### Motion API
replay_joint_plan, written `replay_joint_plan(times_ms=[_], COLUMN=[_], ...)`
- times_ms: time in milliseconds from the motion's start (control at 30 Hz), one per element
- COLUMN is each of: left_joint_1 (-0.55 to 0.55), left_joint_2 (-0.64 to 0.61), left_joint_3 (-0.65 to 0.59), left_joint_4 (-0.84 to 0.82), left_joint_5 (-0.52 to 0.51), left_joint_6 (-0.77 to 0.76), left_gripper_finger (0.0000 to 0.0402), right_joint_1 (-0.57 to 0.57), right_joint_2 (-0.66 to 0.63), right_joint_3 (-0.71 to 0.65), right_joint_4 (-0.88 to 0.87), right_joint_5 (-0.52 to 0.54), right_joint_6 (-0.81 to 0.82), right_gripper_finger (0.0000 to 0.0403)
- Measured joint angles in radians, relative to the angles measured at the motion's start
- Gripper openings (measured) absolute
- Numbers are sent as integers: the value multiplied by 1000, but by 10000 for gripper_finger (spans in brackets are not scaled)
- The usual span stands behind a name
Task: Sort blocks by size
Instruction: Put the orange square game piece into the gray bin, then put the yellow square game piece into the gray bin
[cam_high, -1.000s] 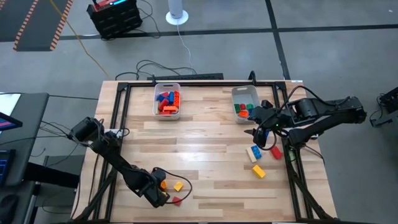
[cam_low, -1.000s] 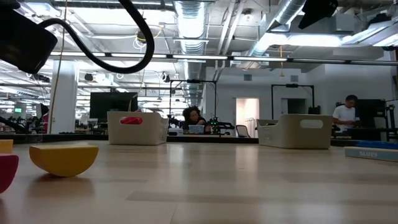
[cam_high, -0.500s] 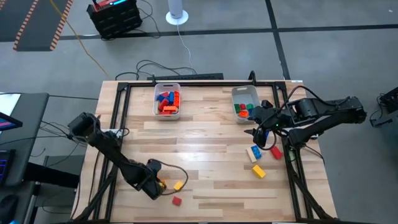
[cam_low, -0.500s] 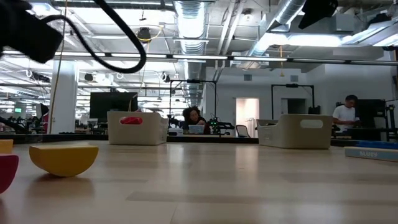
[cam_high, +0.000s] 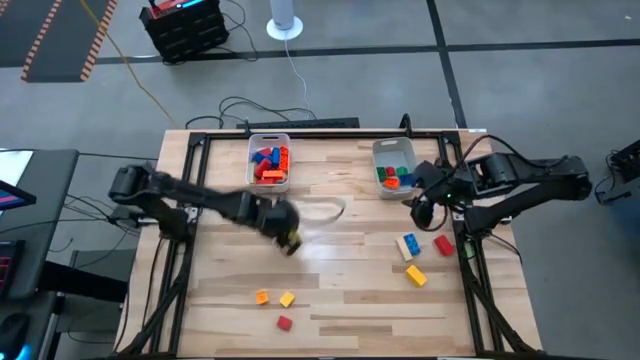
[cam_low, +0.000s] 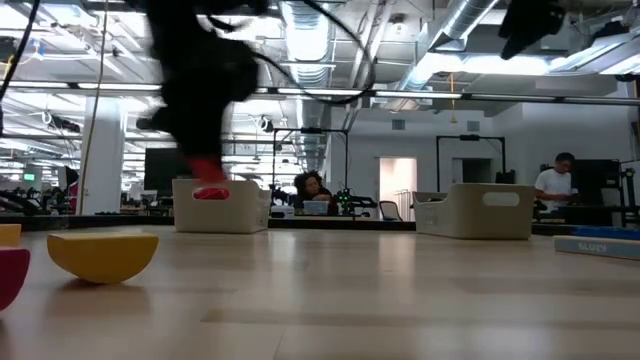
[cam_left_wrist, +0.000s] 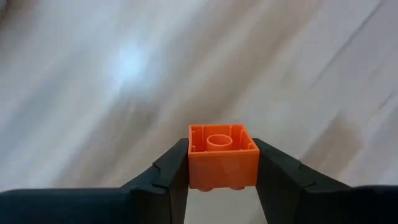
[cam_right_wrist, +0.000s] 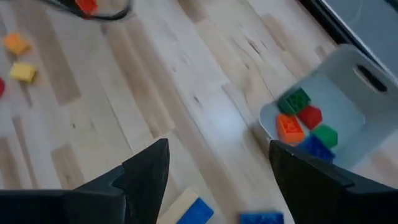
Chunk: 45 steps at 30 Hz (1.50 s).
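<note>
- An orange block (cam_left_wrist: 222, 156) sits clamped between your left gripper (cam_left_wrist: 222, 180) fingers, above the table (cam_high: 330, 270) middle, short of the left bin (cam_high: 268, 162).
- Your right gripper (cam_right_wrist: 214, 163), fingers spread and holding nothing, hovers beside the right bin (cam_right_wrist: 348, 93).
- Loose blocks (cam_high: 274, 300) lie near the front edge.

Blocks: an orange cube (cam_left_wrist: 222, 155) clamped in the left pincer (cam_left_wrist: 222, 163); orange (cam_high: 261, 297), yellow (cam_high: 287, 298) and red (cam_high: 284, 322) stubs loose beyond it; blue-tan (cam_high: 407, 246), red (cam_high: 444, 243) and yellow (cam_high: 416, 276) pieces farther right.
</note>
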Motion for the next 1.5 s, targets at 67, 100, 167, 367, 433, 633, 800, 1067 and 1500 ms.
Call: replay_joint_plan(times_ms=[67, 100, 167, 367, 433, 633, 800, 1067, 1500], left_joint_1=[83, 123, 188, 313, 339, 394, 423, 423, 452], left_joint_2=[15, 29, 62, 258, 340, 586, 767, 952, 892], left_joint_3=[1, 9, 40, 246, 347, 681, 945, 1208, 1221], left_joint_4=[125, 176, 246, 334, 345, 345, 341, 335, 160], left_joint_5=[17, 26, 38, 87, 97, 138, 210, 240, 320], left_joint_6=[88, 129, 211, 403, 430, 475, 475, 513, 576], left_gripper_finger=[141, 141, 141, 141, 141, 141, 141, 148, 271], right_joint_1=[2, 5, 10, 11, 10, 10, 15, 59, 96], right_joint_2=[-15, -22, -33, -18, -9, 3, 2, 3, 2], right_joint_3=[0, 0, 0, 0, 0, 0, 0, 0, 0], right_joint_4=[-2, 4, 11, 80, 102, 130, 128, 128, 118], right_joint_5=[1, 1, 1, 1, 1, 1, 1, 35, 58], right_joint_6=[51, 75, 116, 187, 189, 249, 297, 353, 371], right_gripper_finger=[301, 301, 301, 301, 301, 301, 301, 301, 301])
